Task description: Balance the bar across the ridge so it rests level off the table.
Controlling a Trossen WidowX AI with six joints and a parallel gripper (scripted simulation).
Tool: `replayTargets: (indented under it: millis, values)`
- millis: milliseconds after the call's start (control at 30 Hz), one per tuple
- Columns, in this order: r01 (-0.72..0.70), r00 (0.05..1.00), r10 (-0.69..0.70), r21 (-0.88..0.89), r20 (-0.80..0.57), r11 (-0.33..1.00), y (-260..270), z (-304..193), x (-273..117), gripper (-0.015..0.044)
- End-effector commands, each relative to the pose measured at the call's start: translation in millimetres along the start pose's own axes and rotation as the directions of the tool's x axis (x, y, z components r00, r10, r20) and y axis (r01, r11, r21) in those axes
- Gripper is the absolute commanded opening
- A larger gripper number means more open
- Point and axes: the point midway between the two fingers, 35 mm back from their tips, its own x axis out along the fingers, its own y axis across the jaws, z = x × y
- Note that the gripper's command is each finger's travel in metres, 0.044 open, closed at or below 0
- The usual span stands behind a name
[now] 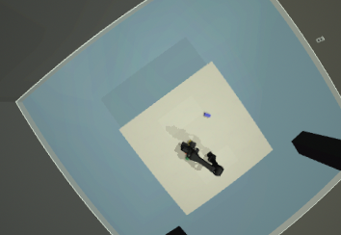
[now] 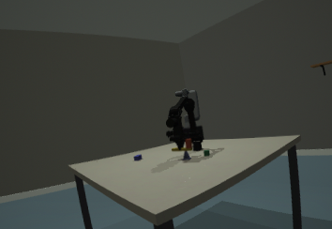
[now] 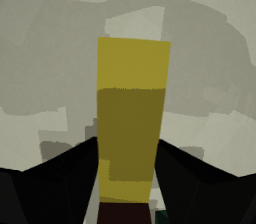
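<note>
The yellow bar [image 2: 175,149] [image 3: 130,65] is gripped between the fingers of my gripper [image 2: 180,147] [image 3: 127,145]. In the wrist view it runs lengthwise away from the fingers. In the exterior view it looks roughly level and low over the table. The ridge [image 2: 187,156], a small grey-purple triangular shape, stands on the table at the bar's right end in that view, seemingly nearer the camera. Whether the two touch cannot be told. The ridge is not visible in the wrist view.
A red block [image 2: 188,143] is close behind the bar; dark red shows at the wrist view's bottom edge [image 3: 123,215]. A small green block [image 2: 206,153] [image 3: 161,217] is right of the ridge. A blue block [image 1: 207,115] [image 2: 137,157] lies farther off on the pale table [image 1: 231,125] [image 2: 117,174].
</note>
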Motion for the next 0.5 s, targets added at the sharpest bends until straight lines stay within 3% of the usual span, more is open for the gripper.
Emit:
replayTargets:
  millis: [0, 467]
  values:
    - [-0.001, 1.0, 0.001, 0.004, -0.005, 1.0, 0.4, -0.9, 0.4, 0.0]
    - [-0.001, 1.0, 0.001, 0.004, -0.005, 1.0, 0.2, -0.9, 1.6, 0.0]
